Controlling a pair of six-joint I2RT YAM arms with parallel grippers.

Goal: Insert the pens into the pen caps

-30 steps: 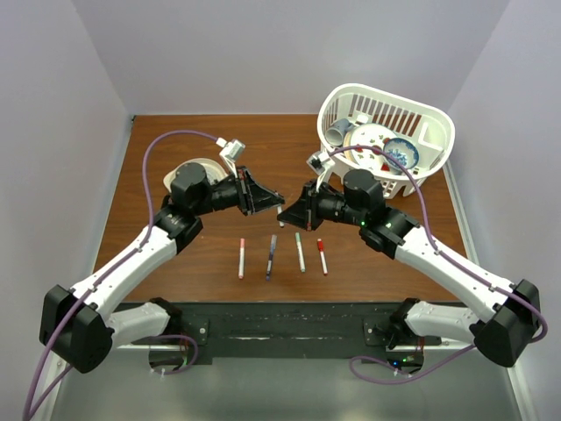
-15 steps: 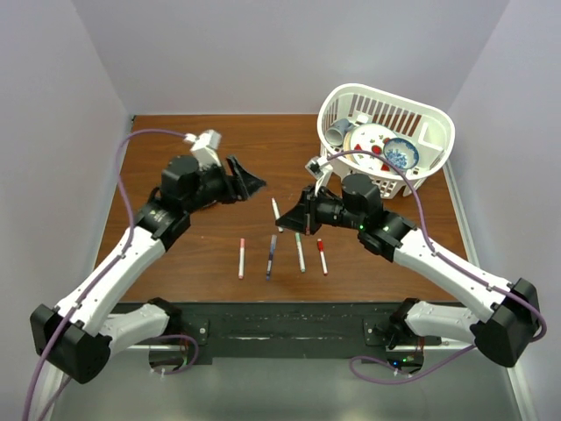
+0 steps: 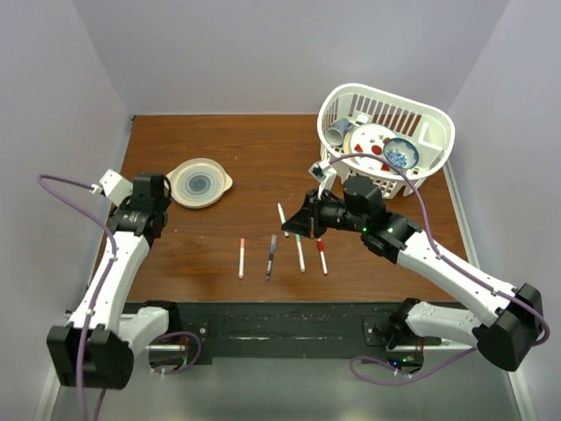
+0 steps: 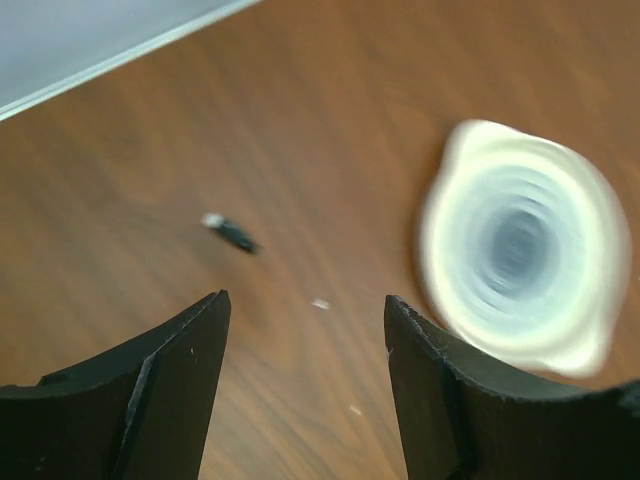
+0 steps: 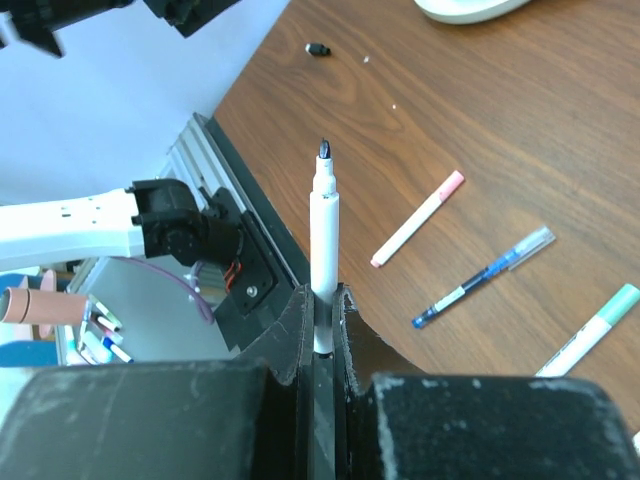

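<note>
My right gripper [image 3: 296,224] is shut on a white pen [image 3: 281,217] with a bare black tip; in the right wrist view the pen [image 5: 323,240] stands straight up between the fingers [image 5: 322,290]. My left gripper [image 3: 151,195] is far left, open and empty [image 4: 305,300]. A small dark pen cap [image 4: 230,232] lies on the wood ahead of it, and also shows in the right wrist view [image 5: 318,48]. Pink-capped [image 3: 242,258], blue [image 3: 271,256], green-capped [image 3: 300,252] and red-capped [image 3: 322,256] pens lie in a row near the front.
A round whitish lid [image 3: 200,182] lies at back left, blurred in the left wrist view [image 4: 522,245]. A white basket [image 3: 386,87] with dishes stands at back right. The black base rail runs along the table's near edge.
My left arm has swung away from the centre to the far left, its gripper now open. My right gripper keeps the white pen and has shifted slightly.
</note>
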